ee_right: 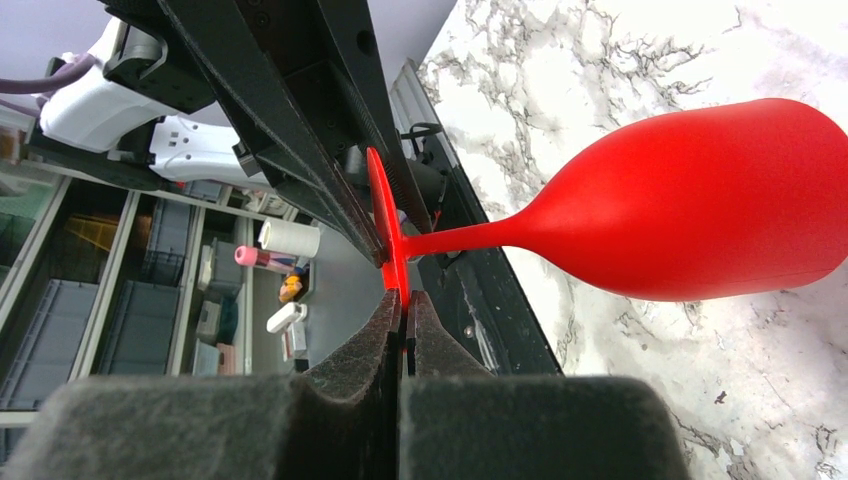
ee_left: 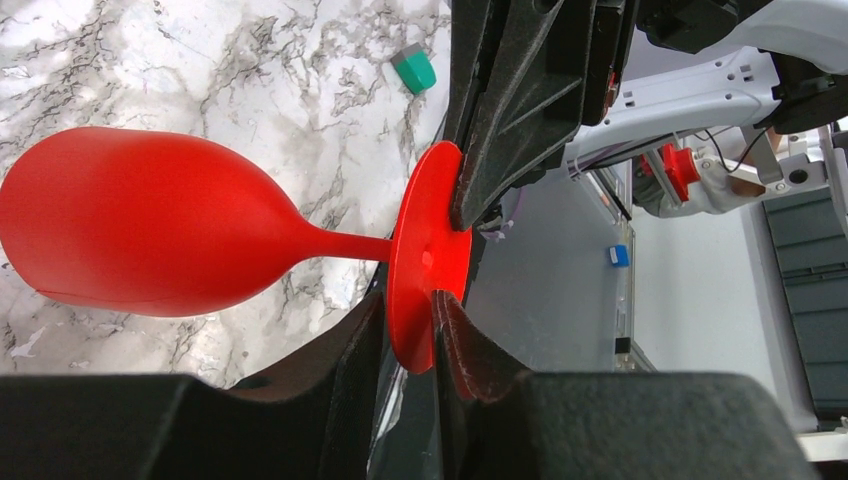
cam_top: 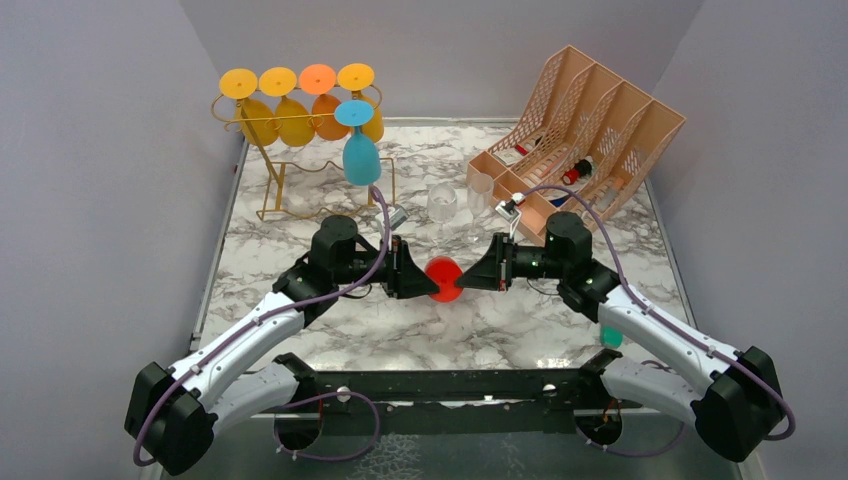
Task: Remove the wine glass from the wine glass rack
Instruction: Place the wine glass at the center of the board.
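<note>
- Saw red wine glass (cam_top: 444,279) off the gold wine glass rack (cam_top: 271,186), midway between both tools over the marble surface (cam_top: 330,330);
- Found right tool (ee_right: 403,300) clenched on the foot's rim;
- Found left tool (ee_left: 408,305) released, fingers loosely straddling the same foot;
- Noted yellow, orange and blue glasses hanging on the rack.
</note>
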